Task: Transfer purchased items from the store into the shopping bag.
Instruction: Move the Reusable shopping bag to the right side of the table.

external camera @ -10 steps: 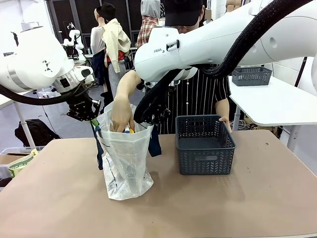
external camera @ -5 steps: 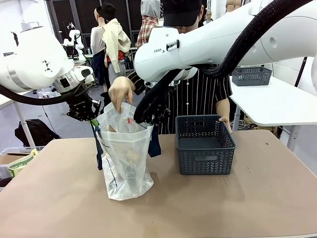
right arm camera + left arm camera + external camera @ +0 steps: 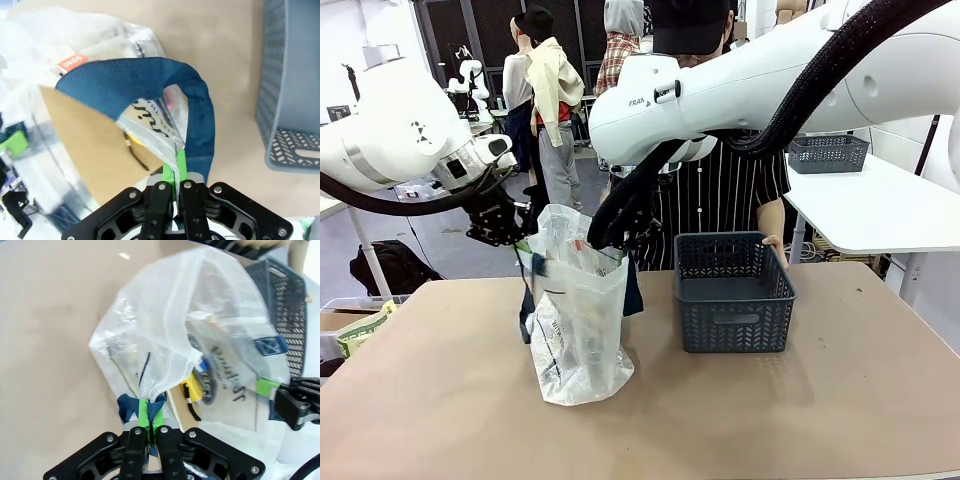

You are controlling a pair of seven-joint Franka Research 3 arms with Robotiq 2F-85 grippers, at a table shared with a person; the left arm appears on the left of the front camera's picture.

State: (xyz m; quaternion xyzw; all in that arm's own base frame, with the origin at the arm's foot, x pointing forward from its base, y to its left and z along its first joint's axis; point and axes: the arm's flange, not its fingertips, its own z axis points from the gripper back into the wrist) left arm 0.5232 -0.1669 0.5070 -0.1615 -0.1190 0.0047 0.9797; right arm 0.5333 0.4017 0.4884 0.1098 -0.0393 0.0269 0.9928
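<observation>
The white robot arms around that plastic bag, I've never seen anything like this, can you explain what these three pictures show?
They are two white robot arms at a brown table, with a person standing across it. The wide picture comes from a camera between the arms. The other two come from cameras on each wrist, looking along that arm's fingers. The left arm's fingers are shut on the rim of the shopping bag at one side; the right arm's fingers are shut on the other side, by the navy strap. Together they hold the bag upright on the table. Through the plastic you can see packaged items. A dark grey basket stands beside the bag.
</observation>
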